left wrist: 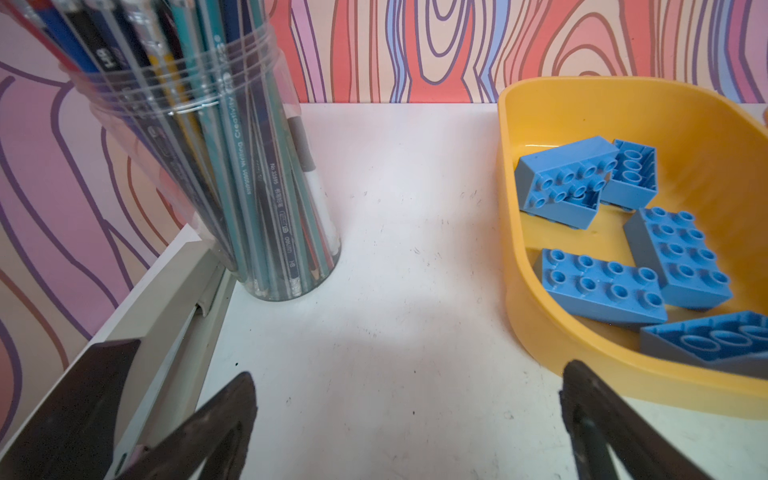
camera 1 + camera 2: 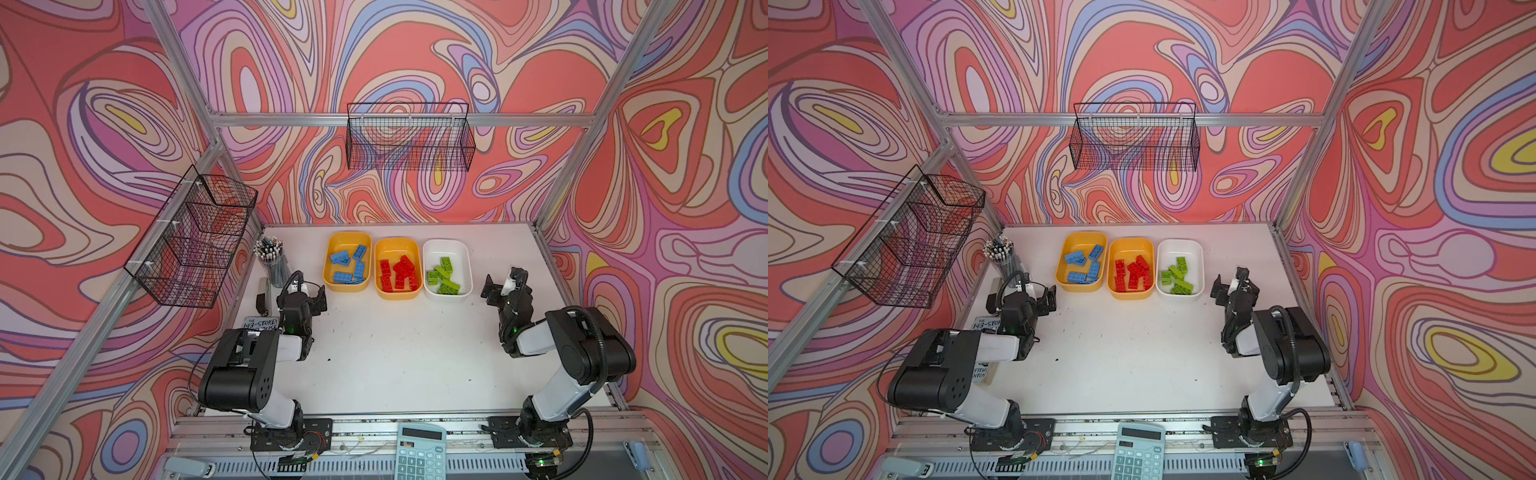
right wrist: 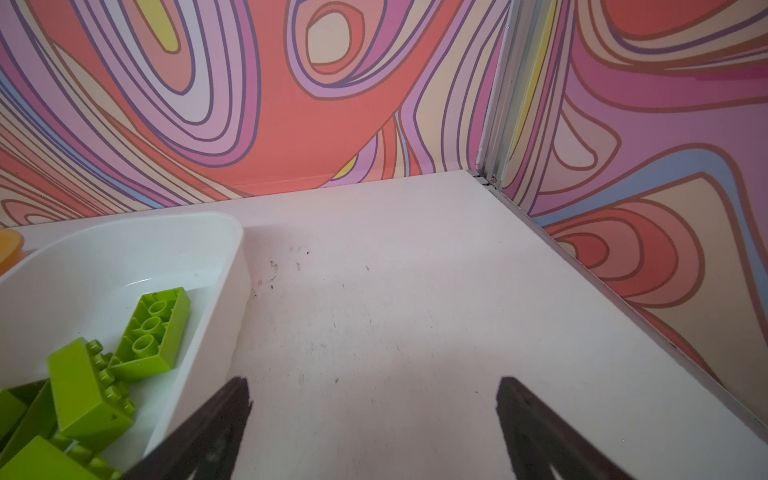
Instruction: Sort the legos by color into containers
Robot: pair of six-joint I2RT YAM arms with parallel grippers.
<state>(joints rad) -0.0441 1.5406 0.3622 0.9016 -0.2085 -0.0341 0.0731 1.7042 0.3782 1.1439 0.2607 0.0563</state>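
You looked done: red legos (image 2: 399,271) filled the middle tray (image 2: 397,245), blue legos (image 2: 341,257) sat left of it, green legos (image 2: 446,264) right (left gripper (image 1: 409,374) and right gripper (image 3: 372,380) gaped, empty).

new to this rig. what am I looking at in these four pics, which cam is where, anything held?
Two robot arms are bolted along the near edge of a white table. Two pictures look down from one overhead stereo camera, so they nearly match. The other two come from a camera on each arm's wrist, looking out past its tool. At the back stand a yellow-orange plastic tray holding light blue studded bricks, a second yellow-orange tray holding red bricks, and a white tray holding lime green bricks. I see no brick loose on the table. A clear cup of pencils stands at the left; a pale blue calculator lies at the front edge. The left tool and the right tool are both open and hold nothing.
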